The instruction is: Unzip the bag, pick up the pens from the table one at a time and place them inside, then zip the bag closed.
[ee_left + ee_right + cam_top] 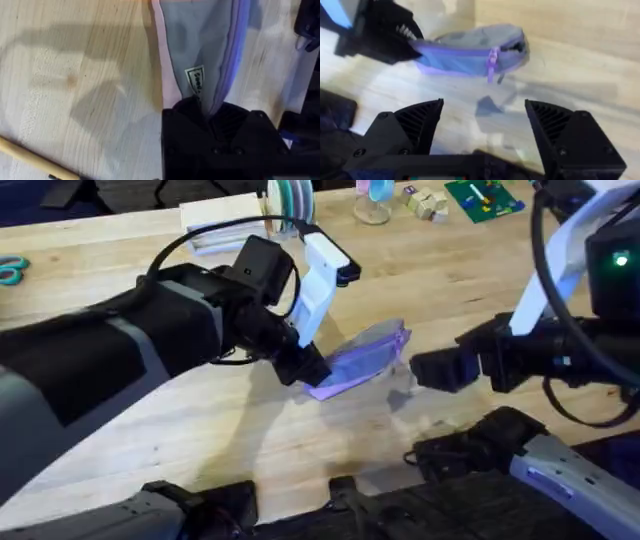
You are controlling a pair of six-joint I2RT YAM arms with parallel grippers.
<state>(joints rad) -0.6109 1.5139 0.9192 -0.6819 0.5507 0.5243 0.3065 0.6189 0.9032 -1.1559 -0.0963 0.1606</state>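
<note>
The lavender bag [368, 352] lies mid-table, its one end raised off the wood. My left gripper [303, 368] is shut on that end; in the left wrist view the bag [200, 45] runs away from my left gripper [207, 111]. In the right wrist view the bag [470, 47] hangs from the left gripper [380, 30], and a purple zipper pull [492, 57] dangles near its far end. My right gripper [432, 368] [485, 130] stands open just short of that far end, holding nothing. A yellow-tan pen [30, 159] lies on the table [200, 430] beside the left gripper.
Teal scissors [10, 270] lie at the far left edge. Along the back stand a white box [225, 225], tape rolls [290, 198], a glass [375, 200], wooden blocks [425, 202] and a green board [483, 198].
</note>
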